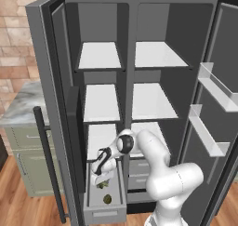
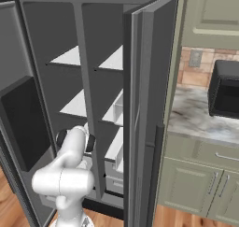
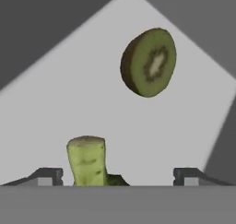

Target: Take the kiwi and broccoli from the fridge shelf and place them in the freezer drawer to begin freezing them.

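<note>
Hand view: broccoli between spread claw tips, kiwi nearby.

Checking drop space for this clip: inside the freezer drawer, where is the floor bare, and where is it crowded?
Freezer drawer: bare grey floor between the kiwi and the broccoli, and on either side of the kiwi out to the walls. It is crowded at the broccoli, which stands between the gripper's open jaws.

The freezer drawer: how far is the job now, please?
Done: the kiwi lies on the floor of the freezer drawer. In hand: the open claw has its tips apart either side of the broccoli, low in the same drawer. Left: probably only lifting the arm clear.
</note>
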